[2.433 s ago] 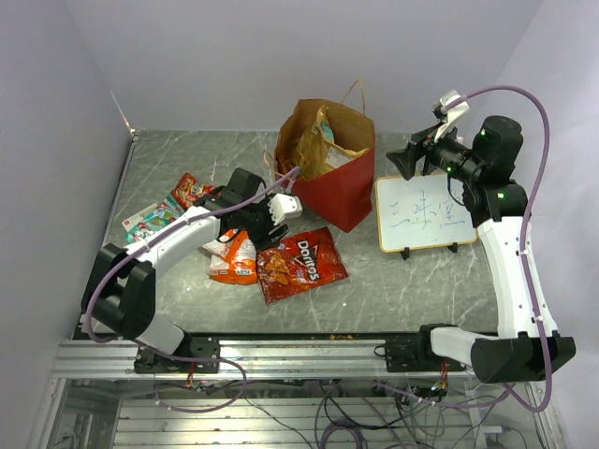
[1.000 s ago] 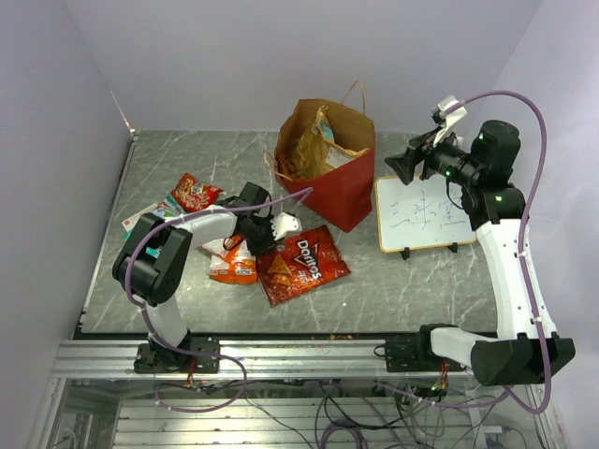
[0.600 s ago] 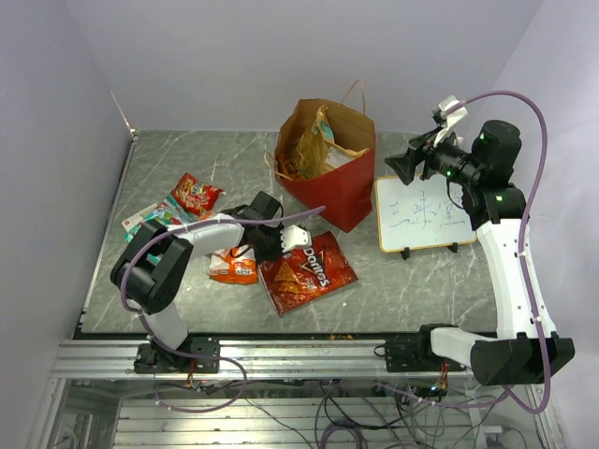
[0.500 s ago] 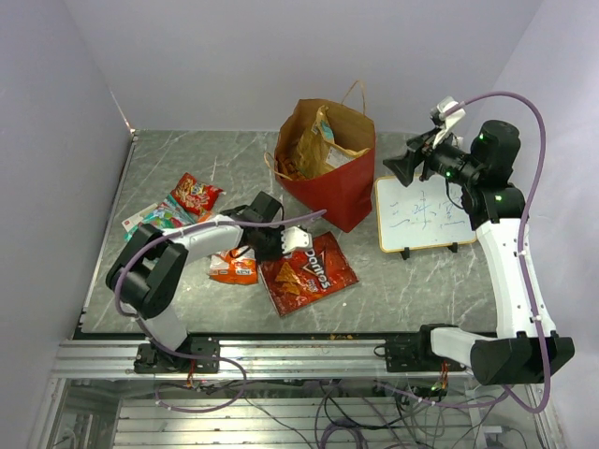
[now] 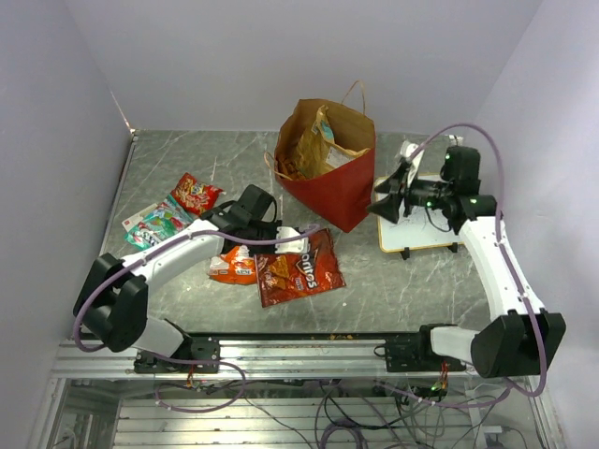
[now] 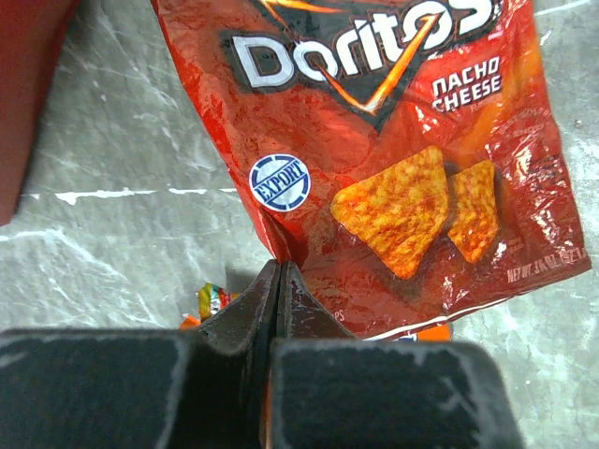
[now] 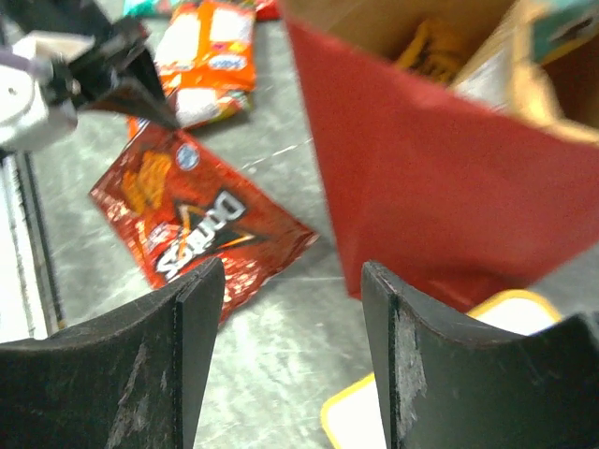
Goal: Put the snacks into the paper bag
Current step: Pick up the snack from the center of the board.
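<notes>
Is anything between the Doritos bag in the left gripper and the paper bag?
Nothing visible. The left gripper is shut on an edge of the Doritos bag; only bare table lies between it and the paper bag. The open right gripper hovers right of the bag.

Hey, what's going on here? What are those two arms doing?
Two robot arms are packing snacks into a red paper bag, which already has a few packets inside. The left gripper is shut on the edge of the Doritos bag, just in front of the paper bag. The right gripper hangs open beside the paper bag, holding nothing. An orange packet, a red packet and a teal-white packet are not yet packed.
</notes>
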Available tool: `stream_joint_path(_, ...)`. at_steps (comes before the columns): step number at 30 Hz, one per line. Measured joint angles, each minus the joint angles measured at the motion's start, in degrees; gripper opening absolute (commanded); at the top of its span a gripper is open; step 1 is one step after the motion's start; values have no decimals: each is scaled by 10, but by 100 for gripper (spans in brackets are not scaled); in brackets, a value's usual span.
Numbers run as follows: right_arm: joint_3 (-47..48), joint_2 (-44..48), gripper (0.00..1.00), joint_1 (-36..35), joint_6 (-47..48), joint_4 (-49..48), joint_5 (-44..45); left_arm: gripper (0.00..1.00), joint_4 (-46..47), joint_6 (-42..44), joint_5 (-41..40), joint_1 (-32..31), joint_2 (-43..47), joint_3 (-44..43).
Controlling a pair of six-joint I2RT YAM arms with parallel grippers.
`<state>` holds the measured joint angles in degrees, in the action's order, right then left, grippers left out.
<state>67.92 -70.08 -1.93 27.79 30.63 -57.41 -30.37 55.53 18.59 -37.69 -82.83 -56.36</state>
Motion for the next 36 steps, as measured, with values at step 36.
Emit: stream_joint_path(36, -192, -224, 62, -329, 97, -363, 132, 7, -23, 26, -3, -45, 54, 29)
